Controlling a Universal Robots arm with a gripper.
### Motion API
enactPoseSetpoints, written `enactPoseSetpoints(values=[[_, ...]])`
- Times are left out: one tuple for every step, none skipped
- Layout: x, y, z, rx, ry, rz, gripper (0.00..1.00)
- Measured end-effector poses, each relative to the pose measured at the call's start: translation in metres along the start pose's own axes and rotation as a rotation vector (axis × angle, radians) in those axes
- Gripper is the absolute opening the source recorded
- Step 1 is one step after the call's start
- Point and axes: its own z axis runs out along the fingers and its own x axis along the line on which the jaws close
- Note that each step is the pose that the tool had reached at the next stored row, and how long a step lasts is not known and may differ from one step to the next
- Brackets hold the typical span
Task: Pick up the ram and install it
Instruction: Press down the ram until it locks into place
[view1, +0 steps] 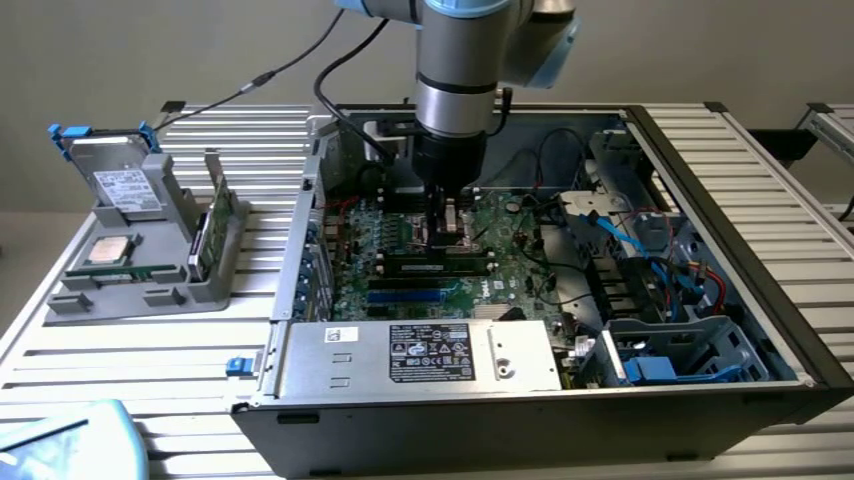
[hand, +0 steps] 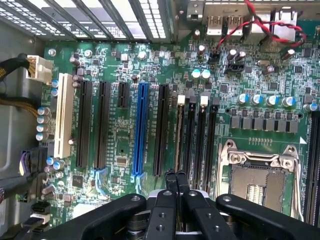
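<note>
One ram stick (view1: 434, 266) with black chips sits in a memory slot of the motherboard (view1: 387, 235) inside the open computer case. In the wrist view this ram stick (hand: 178, 135) appears edge-on in its slot, beside the empty slots. My gripper (view1: 451, 228) hangs a little above the board, over the ram and the processor socket (hand: 260, 182). The gripper (hand: 176, 174) has its two thin fingertips pressed together, and I see nothing between them. Another narrow green stick (view1: 214, 228) stands on edge in the grey holder at the exterior view's left.
The grey holder (view1: 140, 290) also carries a square silver processor (view1: 107, 250) and a drive (view1: 123, 185). The case walls (view1: 300, 230), the power supply (view1: 427, 355), the blue drive cage (view1: 674, 355) and loose cables (view1: 627, 235) surround the board.
</note>
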Motion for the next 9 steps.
enactPoseSetpoints(values=[[0.0000, 0.0003, 0.0004, 0.0004, 0.0000, 0.000, 0.10], [-0.0001, 0.0007, 0.0012, 0.0009, -0.0001, 0.000, 0.10], [-0.0002, 0.0009, 0.0018, 0.0008, 0.0002, 0.000, 0.10], [-0.0003, 0.0010, 0.0024, 0.0008, 0.0007, 0.000, 0.10], [-0.0006, 0.0011, 0.0030, 0.0008, 0.0006, 0.000, 0.10], [-0.0008, 0.0013, 0.0035, 0.0009, 0.0008, 0.000, 0.10], [-0.0011, 0.0014, 0.0041, 0.0009, 0.0007, 0.000, 0.10], [-0.0015, 0.0015, 0.0048, 0.0011, 0.0002, 0.000, 0.10], [-0.0017, 0.0016, 0.0052, 0.0011, 0.0006, 0.000, 0.10]])
